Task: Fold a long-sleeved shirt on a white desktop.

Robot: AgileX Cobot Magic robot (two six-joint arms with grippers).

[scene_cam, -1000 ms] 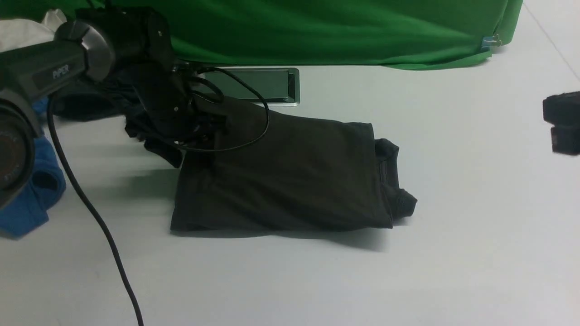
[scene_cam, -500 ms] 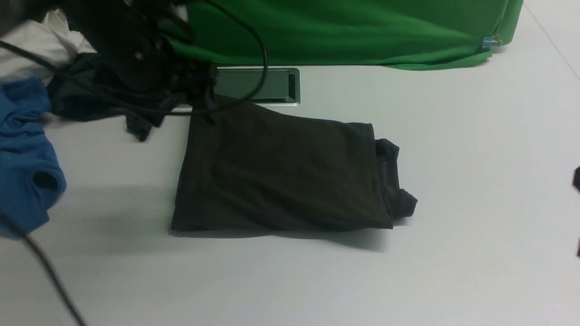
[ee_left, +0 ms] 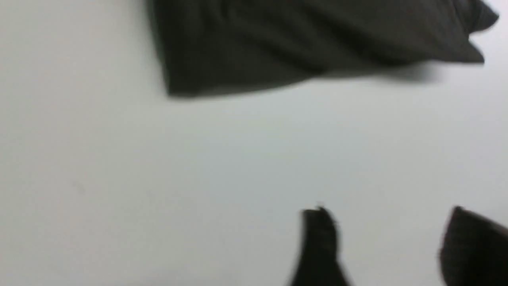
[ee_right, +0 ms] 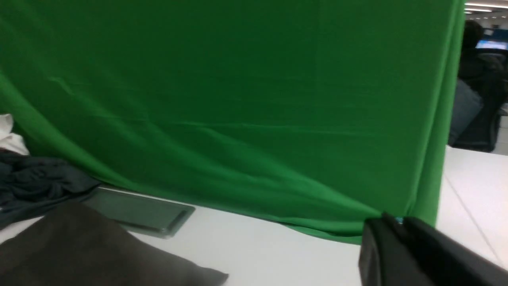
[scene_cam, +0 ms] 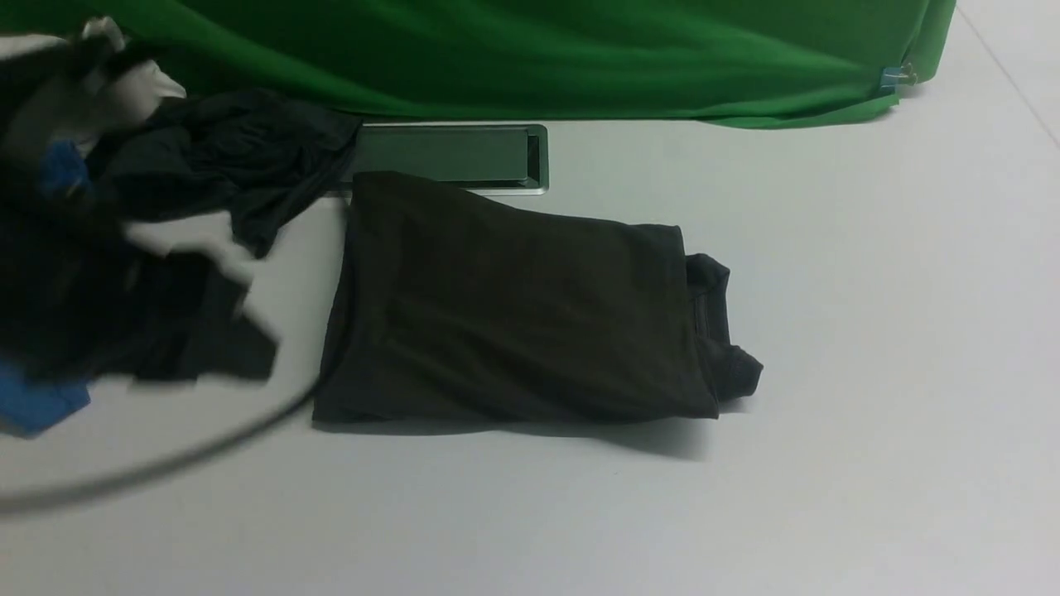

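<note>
The long-sleeved shirt [scene_cam: 513, 306] lies folded into a dark brown-grey rectangle in the middle of the white desktop [scene_cam: 828, 331], with its collar end bunched at the right. My left arm [scene_cam: 99, 306] is a dark blur at the left, apart from the shirt. In the left wrist view my left gripper [ee_left: 387, 214] hangs open over bare desktop with nothing between its fingers, and the shirt [ee_left: 309, 35] lies beyond it. My right gripper [ee_right: 397, 222] is shut and empty, off to the shirt's [ee_right: 79, 246] right and outside the front view.
A green cloth [scene_cam: 580, 58] hangs along the back. A grey cable slot [scene_cam: 447, 156] lies just behind the shirt. A black-teal garment [scene_cam: 224, 157], a blue garment [scene_cam: 33, 401] and a white cloth [scene_cam: 124, 91] are piled at the far left. A cable [scene_cam: 166, 463] trails near the front left.
My left arm has come off the shirt's far left corner and swung to the near left. My right gripper has left the front view's right edge. The shirt has not moved.
</note>
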